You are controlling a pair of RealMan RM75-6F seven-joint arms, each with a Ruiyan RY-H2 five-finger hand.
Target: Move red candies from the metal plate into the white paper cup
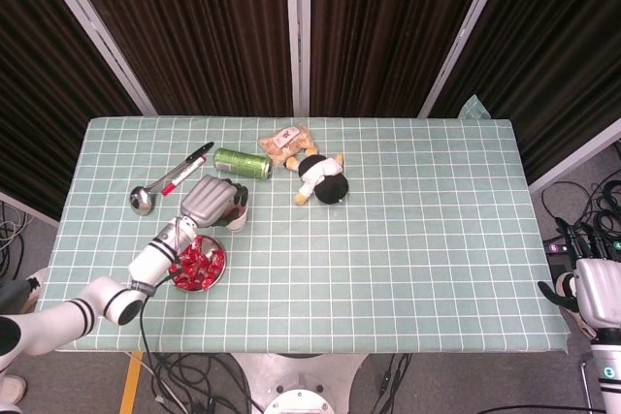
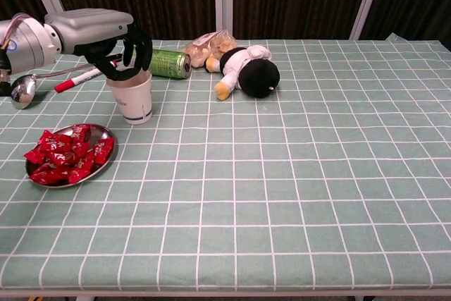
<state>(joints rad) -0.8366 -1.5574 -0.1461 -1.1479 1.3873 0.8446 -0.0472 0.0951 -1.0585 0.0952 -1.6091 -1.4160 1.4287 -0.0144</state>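
Many red candies [image 2: 62, 154] are still being held on the metal plate [image 2: 108, 137], which is lying just in front of the white paper cup [image 2: 132, 96] and slightly toward the robot's left of it, near the table's front-left edge. The left hand [image 2: 120, 46] is being carried directly above the cup's mouth, its dark fingers [image 2: 139, 45] spread apart and curved downward over the rim; nothing red is seen between them in the chest view, so the hand is judged to be empty, with whatever it carried presumably let go into the cup, though the cup's inside is not visible from either camera. In the head view the left hand [image 1: 215, 203] is covering most of the cup [image 1: 236, 220], and the plate [image 1: 220, 269] is seen just beside the cup toward the near edge. The relation that matters for the coming reach is this: from the fingers, the plate is lying below and back toward the robot, a short way from the cup, so a pull back and a drop are judged to be needed. The plate is round, so no approach angle is being favoured by its shape. The right hand [image 1: 598, 290] is being kept far from the cup, past the table's right edge, with its fingers too indistinct to judge; the left hand is clearly the nearer one.
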